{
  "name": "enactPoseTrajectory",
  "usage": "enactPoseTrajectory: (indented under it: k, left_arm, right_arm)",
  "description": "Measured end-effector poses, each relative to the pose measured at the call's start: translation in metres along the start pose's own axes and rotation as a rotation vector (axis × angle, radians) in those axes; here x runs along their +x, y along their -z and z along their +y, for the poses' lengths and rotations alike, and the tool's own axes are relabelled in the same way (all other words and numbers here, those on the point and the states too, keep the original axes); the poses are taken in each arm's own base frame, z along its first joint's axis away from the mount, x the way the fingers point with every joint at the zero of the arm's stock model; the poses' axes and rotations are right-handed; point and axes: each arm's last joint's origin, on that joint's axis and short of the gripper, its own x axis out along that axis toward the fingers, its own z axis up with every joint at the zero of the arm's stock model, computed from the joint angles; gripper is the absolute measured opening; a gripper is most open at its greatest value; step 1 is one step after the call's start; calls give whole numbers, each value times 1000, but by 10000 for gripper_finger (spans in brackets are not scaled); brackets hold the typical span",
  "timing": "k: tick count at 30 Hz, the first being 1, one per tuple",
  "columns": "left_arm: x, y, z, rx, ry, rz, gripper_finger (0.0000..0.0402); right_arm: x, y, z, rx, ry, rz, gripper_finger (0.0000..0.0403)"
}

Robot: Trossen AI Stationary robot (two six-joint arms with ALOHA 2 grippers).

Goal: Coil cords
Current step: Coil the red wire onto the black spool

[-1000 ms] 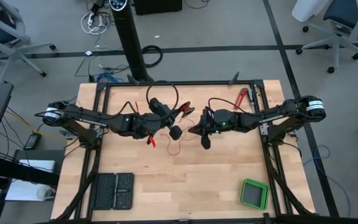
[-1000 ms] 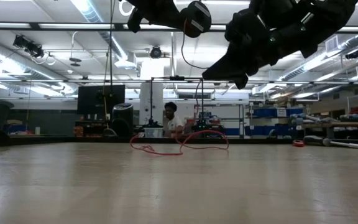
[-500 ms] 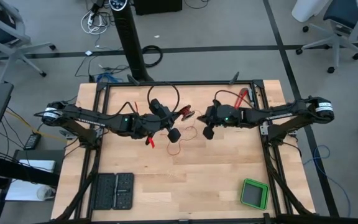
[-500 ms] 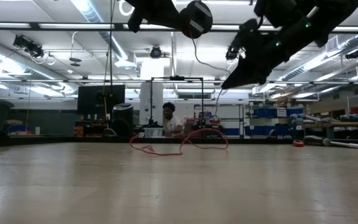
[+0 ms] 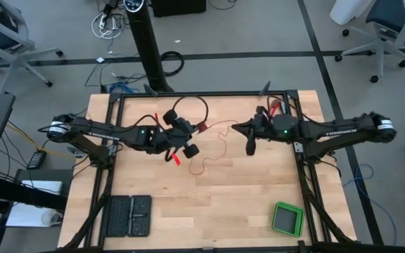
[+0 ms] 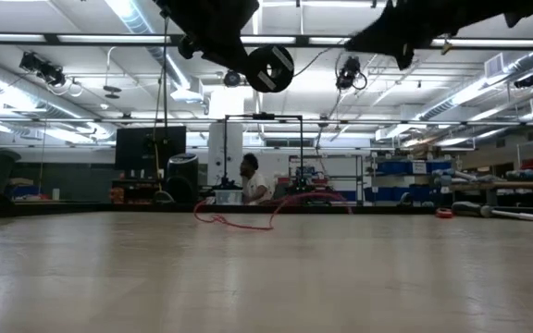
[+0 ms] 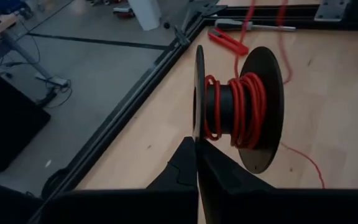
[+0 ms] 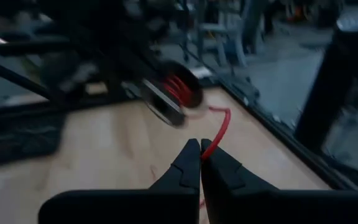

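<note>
- Red wire runs between the two arms over the middle of the worktop. One end is wound on a black spool; the free run leads across to the right gripper, and a slack loop droops onto the worktop near the left arm.
- Left gripper: pressed together, pinching one flange of the spool at its rim. The spool axle lies across the fingers, so the wound turns face sideways from that gripper.
- Right gripper: pressed together, pinching the wire right at its tips. From the pinch, the wire heads straight ahead toward the spool, which sits directly in front of it and well apart.
- Key relation: the spool lies toward the left arm from the right gripper, and the wire's long axis runs roughly along the line joining the two grippers. The left gripper is on the spool; the right one only touches the free run.
- Judgement: winding more turns calls for the right gripper to carry its pinch around the spool axle while the left holds the spool steady.
- Low view: both arms hang above the worktop; the wire loop rests on the far part of the surface.
</note>
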Motion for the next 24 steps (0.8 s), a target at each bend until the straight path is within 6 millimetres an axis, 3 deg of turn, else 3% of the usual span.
enactPoseTrajectory:
  k: [10, 18, 24]
  left_arm:
    - [5, 2, -3, -12, 45, 16, 1]
    - [23, 3, -18, -10, 58, -32, 1]
    - [27, -2, -16, -87, 40, -71, 1]
  right_arm:
    - [18, -10, 31, -48, -54, -213, 0]
    - [52, -14, 54, -120, -99, -166, 0]
    - [68, -13, 68, -167, -175, -76, 0]
